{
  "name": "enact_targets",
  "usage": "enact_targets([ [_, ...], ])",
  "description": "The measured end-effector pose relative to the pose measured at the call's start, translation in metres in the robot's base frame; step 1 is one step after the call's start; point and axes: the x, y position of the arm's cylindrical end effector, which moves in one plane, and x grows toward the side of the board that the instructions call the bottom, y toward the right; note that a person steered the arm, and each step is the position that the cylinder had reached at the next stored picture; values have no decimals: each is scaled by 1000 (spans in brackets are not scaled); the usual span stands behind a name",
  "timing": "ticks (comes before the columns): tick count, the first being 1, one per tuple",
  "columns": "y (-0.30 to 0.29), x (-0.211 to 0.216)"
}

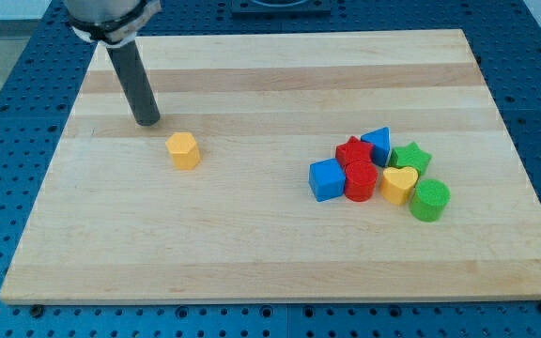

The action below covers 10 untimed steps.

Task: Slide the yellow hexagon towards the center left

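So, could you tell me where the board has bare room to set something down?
Free: the whole strip along the view's bottom, and the middle between the yellow hexagon and blue cube. Crowded: the cluster at the view's right, and around my tip.

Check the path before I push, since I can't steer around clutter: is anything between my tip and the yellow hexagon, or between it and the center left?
Nothing visible. My tip is up-left of the yellow hexagon, bare board between and leftward.

No readable text, labels, brands, numbers or signs anywhere in my view. Tabletop (270, 253) bare wood, unmarked. Blocks carry no print. Rod and blue perforated surround show no lettering I can read.
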Motion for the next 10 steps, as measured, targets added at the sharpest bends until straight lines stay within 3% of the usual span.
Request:
enact_targets([
  [1, -6, 13],
  [3, -34, 122],
  [4, 8, 165],
  [5, 52, 135],
  [7, 94, 115],
  [10, 60, 50],
])
